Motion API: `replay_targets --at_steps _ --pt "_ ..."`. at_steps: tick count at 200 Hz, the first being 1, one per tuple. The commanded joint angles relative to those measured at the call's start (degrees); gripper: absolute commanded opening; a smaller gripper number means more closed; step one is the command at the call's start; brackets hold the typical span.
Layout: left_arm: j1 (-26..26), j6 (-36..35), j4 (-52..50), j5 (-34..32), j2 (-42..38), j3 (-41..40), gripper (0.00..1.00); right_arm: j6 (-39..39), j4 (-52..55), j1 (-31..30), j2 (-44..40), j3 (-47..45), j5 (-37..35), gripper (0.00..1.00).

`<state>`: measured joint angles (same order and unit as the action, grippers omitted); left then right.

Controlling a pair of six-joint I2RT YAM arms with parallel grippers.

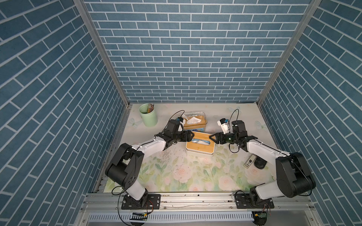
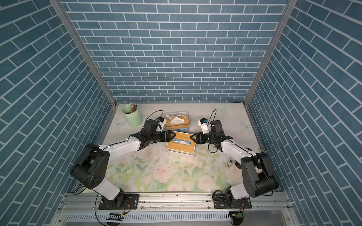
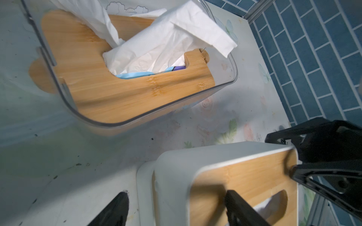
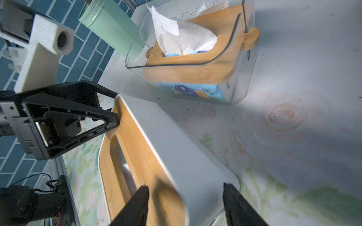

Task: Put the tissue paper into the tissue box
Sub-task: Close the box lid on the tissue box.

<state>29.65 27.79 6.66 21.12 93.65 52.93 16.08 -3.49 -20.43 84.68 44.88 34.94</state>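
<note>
Blue brick-pattern walls (image 1: pixel 186 58) close in 3 sides of a floral tabletop (image 1: pixel 195 176). At its middle lies the white tissue box (image 1: pixel 199 153) with a bamboo lid (image 1: pixel 195 148), and the 2 hands meet it from opposite ends.

The left hand (image 1: pixel 192 136) is at the box's left end. In the left wrist view its fingers (image 3: pixel 115 211) stand apart, 1 outside the white wall over the tabletop and 1 above the lid, with a corner of the box between them and nothing clamped. The right hand (image 1: pixel 211 138) is at the right end, also spread: in the right wrist view 1 finger hangs over the lid and 1 beside the outer side wall. Whether any finger touches the box I cannot tell.

White tissue paper (image 1: pixel 202 142) with a blue edge shows through the lid's slot, inside the box, between the 2 hands and apart from both.

Just behind the white box stands a clear box (image 1: pixel 203 117). It holds a blue printed tissue pack (image 4: pixel 195 92) under a bamboo plate (image 3: pixel 137 94), and loose white sheets (image 3: pixel 166 43) stick up through the plate's cutout.

At the back left, a green cup (image 1: pixel 148 117) holds pencils (image 1: pixel 150 107). A small grey device (image 1: pixel 249 162) lies beside the right arm.
</note>
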Motion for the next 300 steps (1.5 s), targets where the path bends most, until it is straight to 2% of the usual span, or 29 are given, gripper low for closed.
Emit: replay_targets --at_steps 1,76,128,169,224,251,284,300 --pt "0.15 0.56 -0.01 1.82 1.31 1.42 0.77 3.11 -3.59 0.24 1.06 -0.99 3.25 0.59" --pt "0.15 2.92 -3.42 2.89 2.52 3.73 0.64 4.58 -0.81 1.24 4.2 1.0 7.31 0.46" --pt "0.19 5.14 -6.6 4.95 5.76 6.71 0.51 5.89 1.96 2.1 7.19 3.57 8.89 0.44" --pt "0.15 6.76 -9.0 8.94 7.16 7.54 0.47 7.42 2.37 2.32 8.66 4.02 9.74 0.44" --pt "0.37 11.08 -9.12 13.81 3.68 5.79 0.46 11.59 -2.8 2.13 6.92 1.42 11.81 0.46" --pt "0.55 12.69 -8.74 15.85 2.76 5.13 0.45 10.94 -2.48 1.45 6.51 1.49 12.01 0.46" --pt "0.5 11.98 -10.09 15.1 2.04 4.69 0.45 3.87 7.04 0.94 5.41 5.42 2.4 0.53" --pt "0.5 10.53 -11.71 12.96 1.62 4.54 0.47 -0.6 13.05 -0.47 4.74 8.04 -6.43 0.58"
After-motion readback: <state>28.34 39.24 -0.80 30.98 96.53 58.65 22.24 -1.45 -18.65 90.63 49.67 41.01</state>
